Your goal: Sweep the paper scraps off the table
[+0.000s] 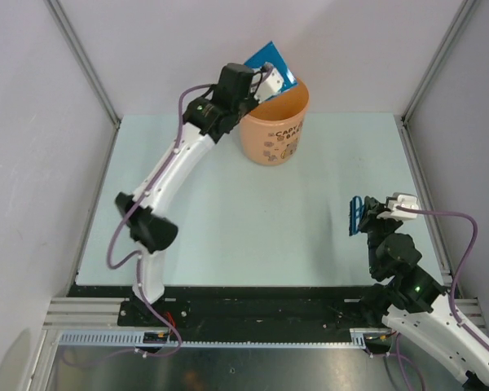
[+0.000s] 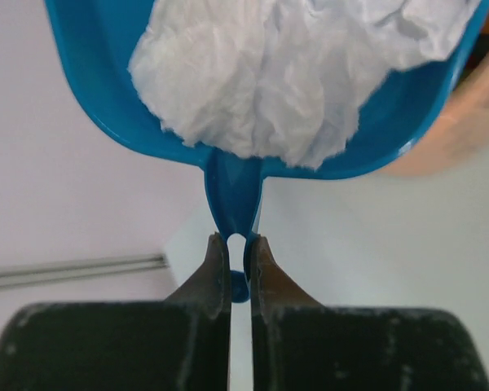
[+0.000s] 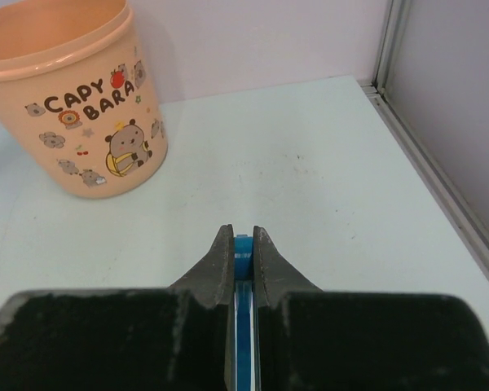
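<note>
A white crumpled paper scrap lies in the blue dustpan, which is tilted over the orange bucket. My left gripper is shut on the dustpan's thin handle. In the top view the left gripper holds the dustpan over the rim of the orange bucket. My right gripper is shut on the small blue brush. It hovers over the right side of the table, with the brush pointing left. No scraps show on the tabletop.
The orange "Capybara" bucket stands at the back middle of the table. Grey walls with metal posts close in the back and sides. A black and metal rail runs along the near edge.
</note>
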Tool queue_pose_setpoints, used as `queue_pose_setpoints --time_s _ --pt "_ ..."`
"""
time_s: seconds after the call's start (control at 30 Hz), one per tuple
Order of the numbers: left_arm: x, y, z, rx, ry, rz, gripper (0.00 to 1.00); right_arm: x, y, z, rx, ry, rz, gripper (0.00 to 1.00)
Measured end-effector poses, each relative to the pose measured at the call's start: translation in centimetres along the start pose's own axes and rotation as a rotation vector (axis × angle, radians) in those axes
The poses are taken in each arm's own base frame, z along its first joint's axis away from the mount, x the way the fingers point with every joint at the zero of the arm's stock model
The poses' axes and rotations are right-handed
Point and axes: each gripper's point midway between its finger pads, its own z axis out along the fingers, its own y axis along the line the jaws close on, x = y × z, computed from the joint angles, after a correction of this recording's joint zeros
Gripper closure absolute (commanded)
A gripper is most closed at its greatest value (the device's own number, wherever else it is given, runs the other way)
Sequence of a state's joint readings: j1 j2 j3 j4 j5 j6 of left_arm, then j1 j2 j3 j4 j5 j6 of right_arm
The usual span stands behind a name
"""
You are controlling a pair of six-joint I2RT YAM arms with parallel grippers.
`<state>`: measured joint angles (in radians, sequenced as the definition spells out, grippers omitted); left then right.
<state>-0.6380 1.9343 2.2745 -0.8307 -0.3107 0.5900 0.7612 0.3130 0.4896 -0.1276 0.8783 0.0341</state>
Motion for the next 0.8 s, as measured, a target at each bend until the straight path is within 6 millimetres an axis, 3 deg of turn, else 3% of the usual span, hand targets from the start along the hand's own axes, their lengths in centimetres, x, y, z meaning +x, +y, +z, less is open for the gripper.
queue_pose_setpoints --time_s 0.17,0.33,0.57,0.67,0.8 --pt "0.8 4.2 4.2 -0.268 0.144 0.128 1.00 0.4 0.2 0.1 -0.013 0.013 -0.016 1.00" --pt "0.6 6.4 5.6 -0.485 0.216 0.353 1.00 0.5 0.6 0.1 -0.035 0.020 -0.022 1.00" --pt "-0.2 6.3 5.4 -0.703 0.236 0.734 1.00 0.6 0.9 0.1 -0.054 0.021 -0.028 1.00" --pt "-0.8 6.5 4.6 -0.791 0.202 0.769 1.00 0.6 1.1 0.1 -0.061 0.022 -0.028 1.00" --pt "-2.6 8.2 2.1 -0.940 0.125 0.721 1.00 0.6 1.1 0.1 -0.066 0.022 -0.028 1.00"
